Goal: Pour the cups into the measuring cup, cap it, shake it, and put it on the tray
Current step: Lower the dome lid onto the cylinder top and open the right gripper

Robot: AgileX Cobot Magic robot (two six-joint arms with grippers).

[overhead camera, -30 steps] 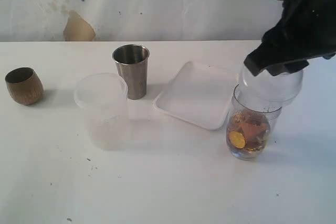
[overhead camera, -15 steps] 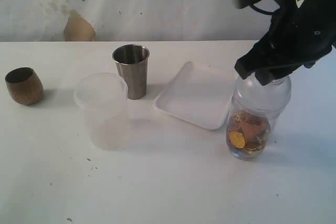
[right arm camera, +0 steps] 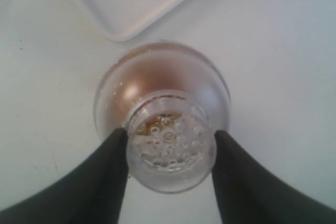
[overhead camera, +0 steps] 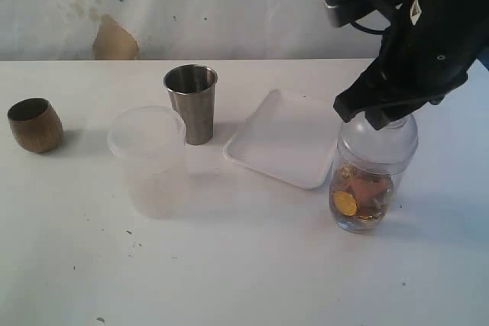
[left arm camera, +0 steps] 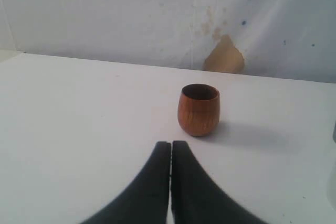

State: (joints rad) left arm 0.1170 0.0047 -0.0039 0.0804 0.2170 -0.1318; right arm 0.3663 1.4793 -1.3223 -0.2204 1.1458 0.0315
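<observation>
"What's the right claw (right arm camera: 169, 150) doing?"

"It's half closed, fingers (right arm camera: 113, 166) pinching either side of the narrow top of the clear dome lid (right arm camera: 163, 103). From above, the claw comes down onto it at a slant."

"And the measuring cup (overhead camera: 357, 223)?"

"Directly under the claw. The lid sits on its mouth, and the cup stands upright on the table (overhead camera: 229, 265) with brownish liquid (overhead camera: 367, 192) and some bits in its lower part."

"Is it near the tray (overhead camera: 286, 139)?"

"Just beside the tray's near right corner. I can't tell if they touch."

"The other cups?"

"Further left: the steel tumbler (overhead camera: 191, 104) just off the tray, the frosted cup (overhead camera: 149, 158) in front of it, and the wooden cup (overhead camera: 34, 124) well apart at the far left."

"The left claw (left arm camera: 170, 145)?"

"Shut tight on nothing, well above the table, facing the wooden cup from a short way off."
</observation>
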